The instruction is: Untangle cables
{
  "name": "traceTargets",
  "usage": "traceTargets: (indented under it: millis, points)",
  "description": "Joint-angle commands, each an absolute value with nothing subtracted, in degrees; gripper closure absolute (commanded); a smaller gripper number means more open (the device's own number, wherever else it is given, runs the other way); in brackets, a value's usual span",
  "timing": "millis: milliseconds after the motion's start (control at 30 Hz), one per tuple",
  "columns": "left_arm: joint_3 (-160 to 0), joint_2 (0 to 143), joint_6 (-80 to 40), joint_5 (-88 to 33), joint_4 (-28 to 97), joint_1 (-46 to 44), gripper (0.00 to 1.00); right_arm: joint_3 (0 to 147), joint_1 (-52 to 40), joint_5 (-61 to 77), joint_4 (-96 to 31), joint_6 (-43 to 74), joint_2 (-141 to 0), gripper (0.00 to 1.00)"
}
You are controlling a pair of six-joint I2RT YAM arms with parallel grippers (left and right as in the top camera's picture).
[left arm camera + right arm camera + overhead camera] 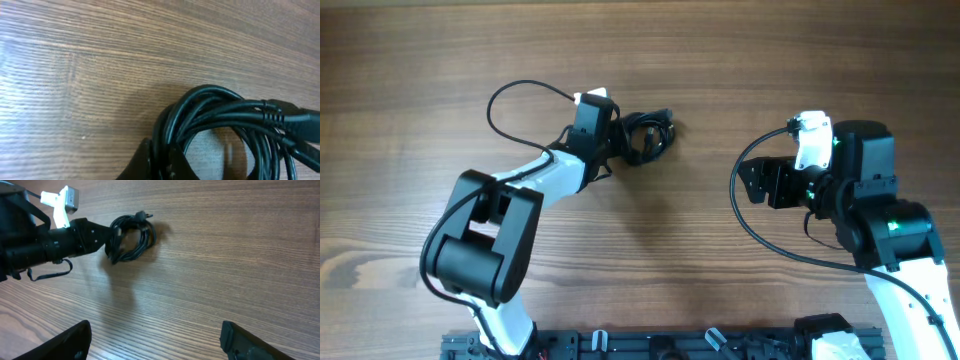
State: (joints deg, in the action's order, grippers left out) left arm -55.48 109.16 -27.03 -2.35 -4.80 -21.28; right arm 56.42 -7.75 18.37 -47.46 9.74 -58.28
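Wooden counter with a black rail along its near edge.
The counter is brown wood, with fine grain running from side to side and a broader swirl of darker grain toward its left near corner. Up close in the wrist views the surface has a dull sheen. A black rail with small pale clips lies along the near edge.
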Motion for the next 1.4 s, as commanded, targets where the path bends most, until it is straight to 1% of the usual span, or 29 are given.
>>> traceTargets:
  millis: [0,133,467,667,867,1067,1200,1367]
  points:
    - [-55.64,102.94,-22.87,-0.58,-3.75,-20.99,0.96,57.63,-9.37,18.04,-47.18,9.45,-58.63,0.19]
    - [-55.64,95.9,-22.68,-0.56,-1.48,-20.99,0.96,57.63,-13.82,17.85,-46.92,10.0,-58.61,0.23]
    - [-55.64,84.88,-22.72,-0.56,3.73,-20.99,0.96,57.63,-21.08,16.03,-43.7,13.5,-58.65,0.22]
    - [-55.64,83.35,-22.72,-0.62,6.33,-20.99,0.96,57.65,-22.35,16.08,-41.78,13.74,-58.67,0.23]
    - [-55.66,82.63,-22.72,-4.47,6.98,-20.99,0.96,57.65,-22.46,16.1,-40.69,15.25,-58.67,0.23]
    - [-55.66,78.48,-22.74,-4.67,8.03,-20.99,0.96,57.65,-24.4,16.12,-37.74,18.35,-58.67,0.23]
    - [-55.64,75.29,-22.98,-6.87,8.99,-20.99,0.96,57.65,-24.58,16.97,-35.29,19.75,-59.18,0.24]
    - [-55.64,73.06,-25.26,-7.03,11.73,-20.99,0.96,57.65,-24.58,17.34,-35.0,21.17,-59.68,0.25]
